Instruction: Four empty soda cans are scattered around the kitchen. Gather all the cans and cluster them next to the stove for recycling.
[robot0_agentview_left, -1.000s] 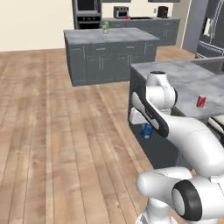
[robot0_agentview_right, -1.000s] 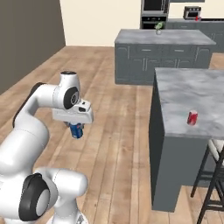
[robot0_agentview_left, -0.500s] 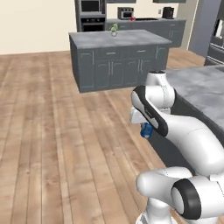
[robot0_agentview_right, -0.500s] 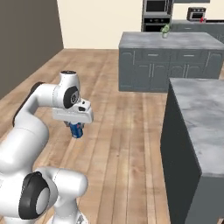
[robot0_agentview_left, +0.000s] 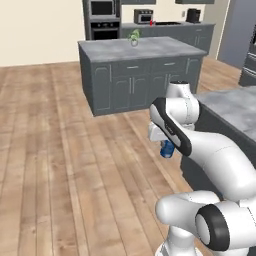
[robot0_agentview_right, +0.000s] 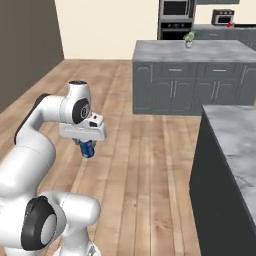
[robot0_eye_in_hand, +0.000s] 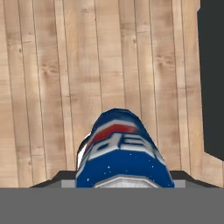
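**Blue can carried above floor**

A plank floor is seen across the room. A grey island desk stands ahead, with a small plant on top. A second grey desk is noted to the robot's right. The claw is held in mid-air over the floor and is clamped on a blue soda can, which hangs below the hand. A red can is seen on the far counter beside a toaster oven.
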